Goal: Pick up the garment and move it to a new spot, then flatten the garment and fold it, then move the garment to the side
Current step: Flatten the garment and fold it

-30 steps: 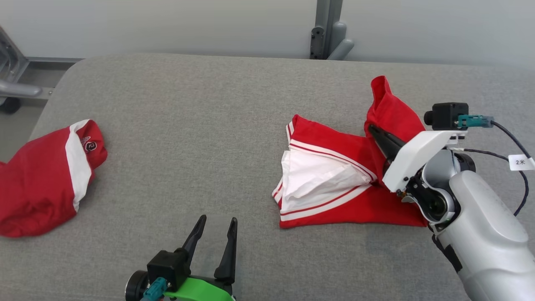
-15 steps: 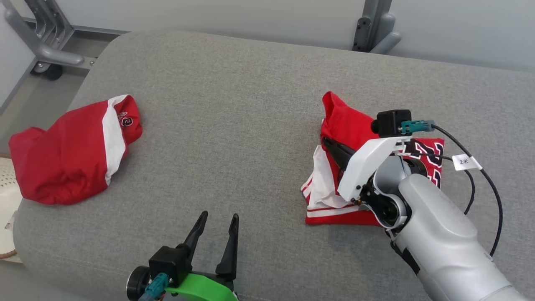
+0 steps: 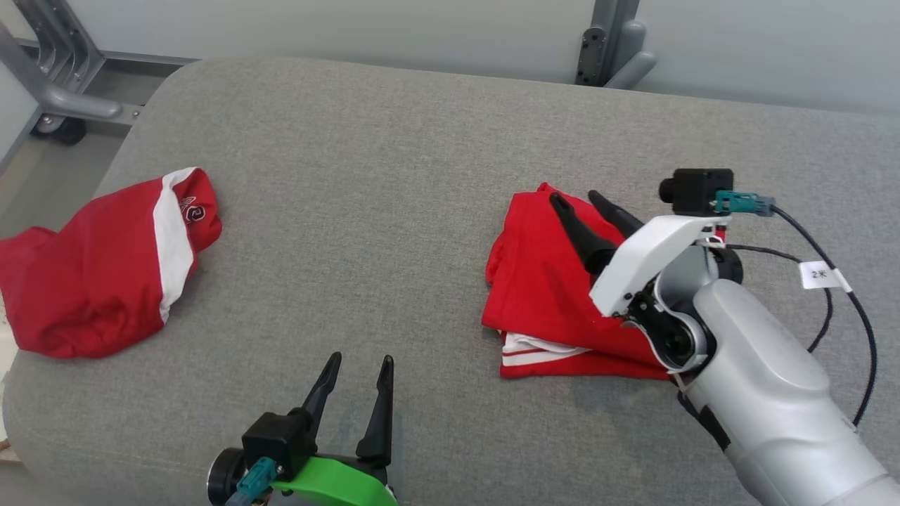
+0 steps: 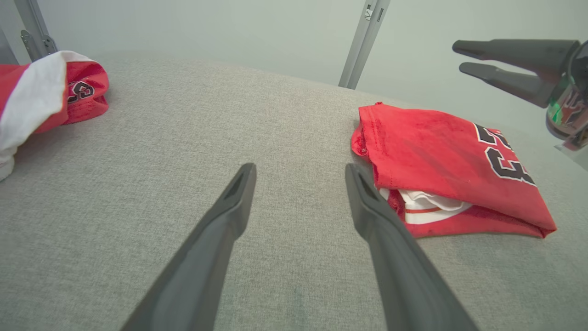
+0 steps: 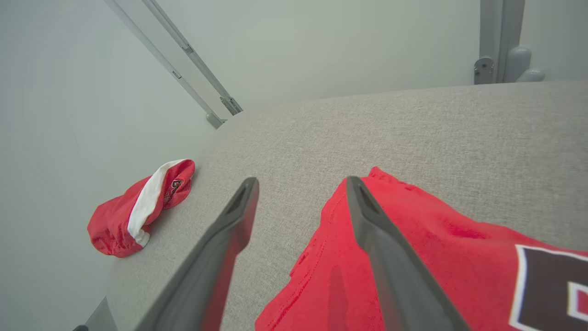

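We see a broad grey padded bench with rounded corners, a plain pale wall behind it, a grey metal post at that wall, and a wheeled metal frame on the grey floor to the left.

in the head view the right gripper and its pale forearm cover the right part of the folded red garment, including its print. the right wrist view's edge cuts off the black numerals, leaving them unreadable. the red-and-white garment at the left runs off the picture's edge, and its crest is too small to read.
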